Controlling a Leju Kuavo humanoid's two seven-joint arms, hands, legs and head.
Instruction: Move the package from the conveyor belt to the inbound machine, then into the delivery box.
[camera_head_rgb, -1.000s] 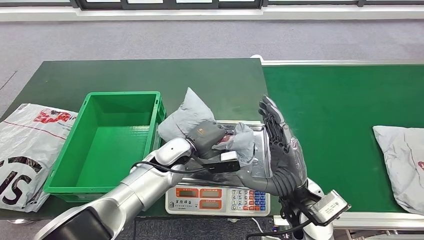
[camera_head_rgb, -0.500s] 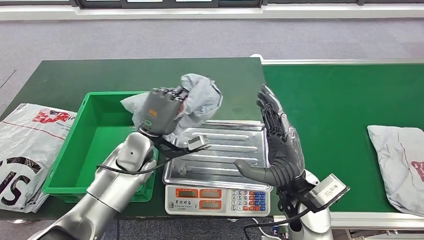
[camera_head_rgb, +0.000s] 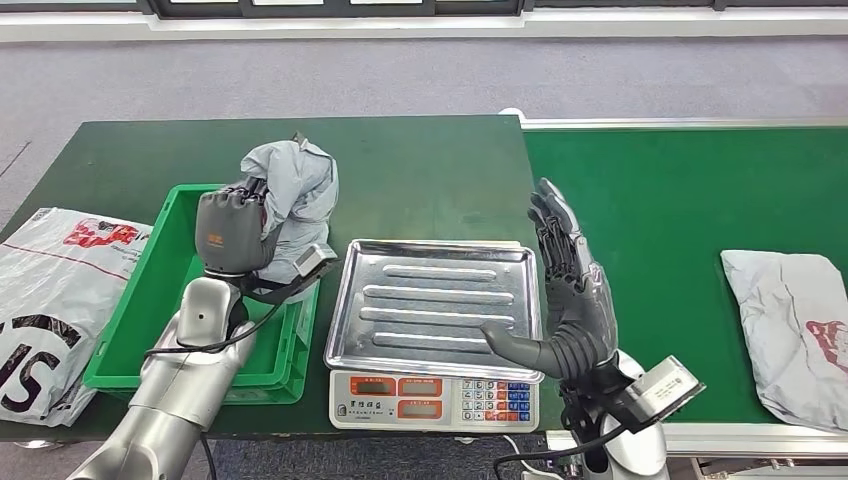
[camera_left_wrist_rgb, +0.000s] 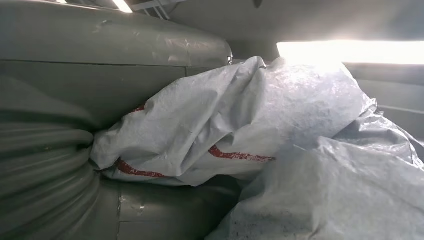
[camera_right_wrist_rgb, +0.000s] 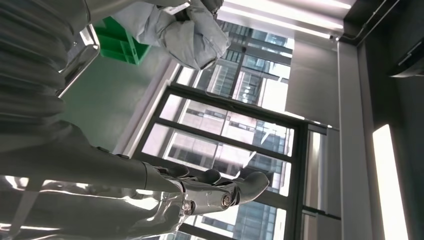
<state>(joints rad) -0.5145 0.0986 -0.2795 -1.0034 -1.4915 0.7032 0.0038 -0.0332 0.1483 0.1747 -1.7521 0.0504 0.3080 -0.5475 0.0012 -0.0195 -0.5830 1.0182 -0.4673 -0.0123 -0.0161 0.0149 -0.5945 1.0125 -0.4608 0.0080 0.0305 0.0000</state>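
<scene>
1. Head view: we are holding the grey poly-mailer package (camera_head_rgb: 290, 195) bunched in our left hand (camera_head_rgb: 232, 232), fingers wrapped tightly round its lower half, above the far right corner of the green delivery box (camera_head_rgb: 140, 310), at about 9 o'clock from the scale tray (camera_head_rgb: 430, 300).
2. We are judging the package as light and soft: it is crumpling and folding over our fingers, so the contents are probably pliable and not fragile. The film is looking slick, so a grip gathering a thick fold near the middle is seeming safer than pinching a loose edge.
3. In the left wrist view the package (camera_left_wrist_rgb: 240, 130) is showing wrinkled grey plastic with red printed lines.
4. Our right hand (camera_head_rgb: 565, 295) is standing spread, palm towards the tray, holding nothing, at 3 o'clock of the scale.
5. Another grey parcel (camera_head_rgb: 790, 330) is lying on the conveyor belt (camera_head_rgb: 680, 200), well apart at 3 o'clock.
</scene>
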